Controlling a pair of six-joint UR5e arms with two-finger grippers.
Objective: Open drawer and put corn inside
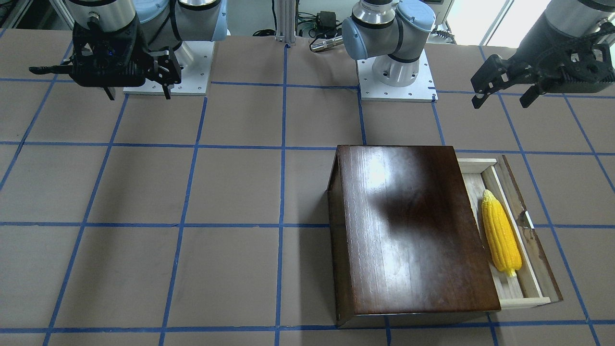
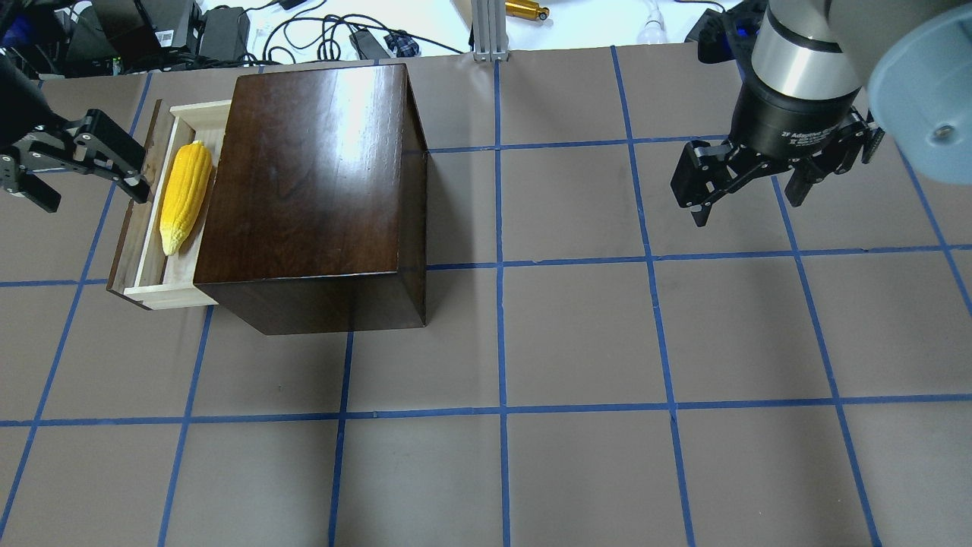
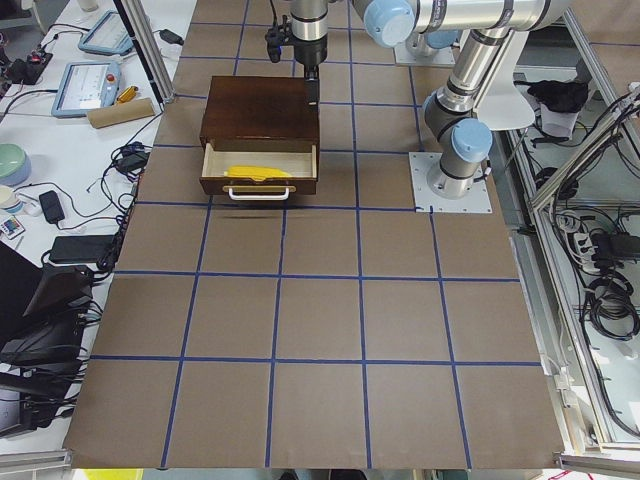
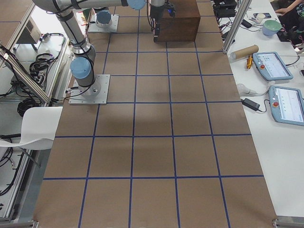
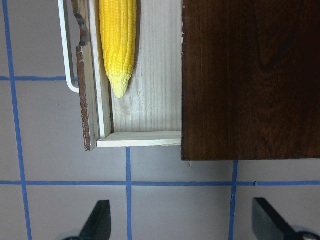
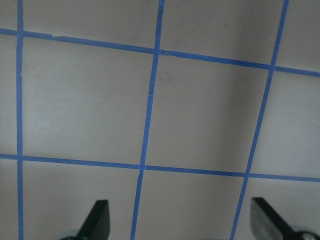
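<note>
The dark wooden box [image 1: 413, 226] stands on the table with its drawer [image 1: 523, 288] pulled out. The yellow corn [image 1: 501, 233] lies lengthwise inside the drawer; it also shows in the overhead view [image 2: 184, 196] and the left wrist view [image 5: 118, 45]. My left gripper [image 2: 93, 199] is open and empty, hovering high up near the drawer, off the corn. My right gripper [image 2: 748, 209] is open and empty, far from the box above bare table.
The table is brown with a blue tape grid. The drawer's metal pull [image 5: 62, 45] sticks out on the side facing away from the box. Cables and devices lie beyond the table's far edge [image 2: 228, 38]. The arm bases [image 1: 396, 72] stand at the robot's side.
</note>
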